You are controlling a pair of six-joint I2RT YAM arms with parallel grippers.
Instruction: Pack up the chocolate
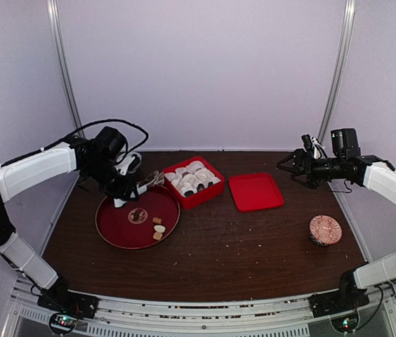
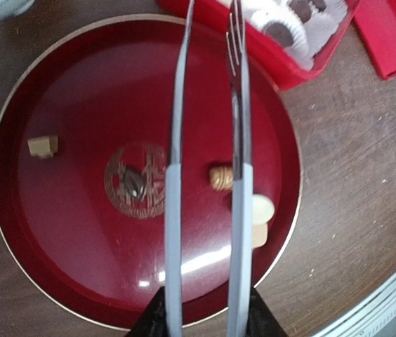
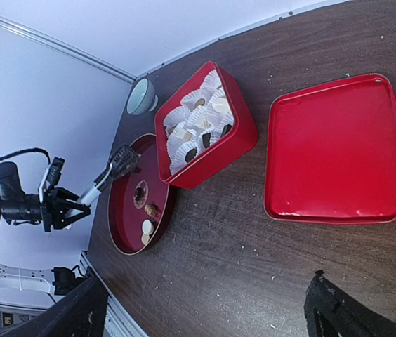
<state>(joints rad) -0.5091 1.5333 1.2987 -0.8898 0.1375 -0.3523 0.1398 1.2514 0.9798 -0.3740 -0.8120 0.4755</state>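
- Nearest in the top view, a small patterned bowl [image 1: 325, 229] is seen at 4 o'clock on the table [image 1: 240, 246].
- The round red plate [image 1: 114, 232] is found at 9 o'clock, with loose chocolate [image 2: 219, 177] on it. In the left wrist view a dark piece sits on the centre emblem, a ribbed brown one and a cream one lie at 3 to 4 o'clock, and a tan cube at 9 o'clock.
- The left gripper [image 2: 206, 319] is clamped on metal tongs [image 2: 174, 154], which are held over the plate with blades apart, reaching toward the box.
- The red box [image 1: 199, 198] is placed at the plate's 1 o'clock. It is packed with white paper cups [image 3: 184, 112], several already filled with chocolate.
- The red lid [image 1: 255, 192] lies flat at the box's 3 o'clock.
- The right gripper [image 1: 288, 166] is held above the table's 2 o'clock edge, jaws wide apart, with nothing gripped.
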